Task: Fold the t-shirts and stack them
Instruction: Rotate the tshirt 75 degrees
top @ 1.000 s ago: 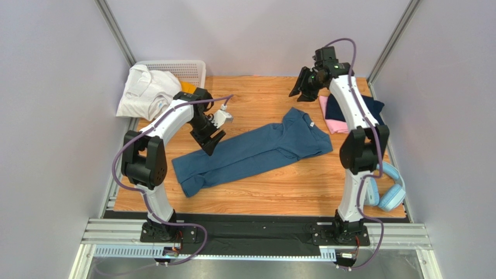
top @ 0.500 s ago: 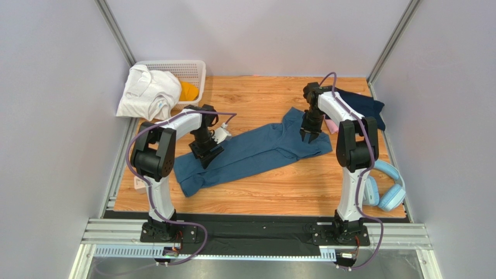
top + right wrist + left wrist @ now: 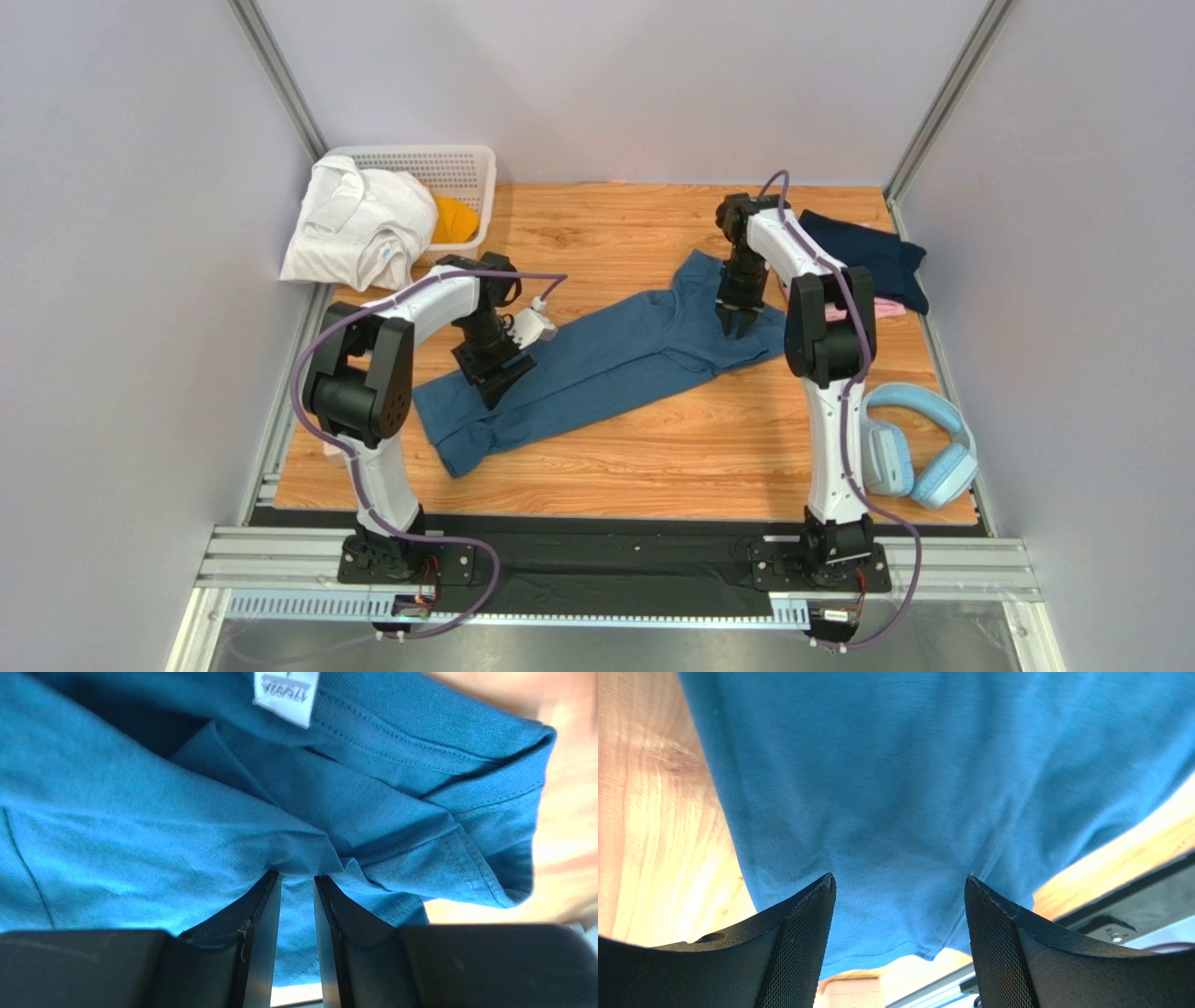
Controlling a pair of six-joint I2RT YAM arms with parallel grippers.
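**Both arms down on the blue shirt**

The top view shows the blue shirt [image 3: 617, 357] lying slantwise across the middle of the table [image 3: 631, 455], collar toward the far right. The left gripper [image 3: 491, 375] is on its near-left part and the right gripper [image 3: 739, 319] on its collar end. Only this view shows the white shirt [image 3: 351, 217] draped over the basket [image 3: 456, 165] and the navy shirt [image 3: 863, 249] at the far right.

The wrist views show the jaws. On the left they stand wide apart, pressed down on flat cloth near the hem and holding nothing. On the right they are nearly together, with a pucker of cloth pinched between the tips, just below the collar label [image 3: 284, 696].
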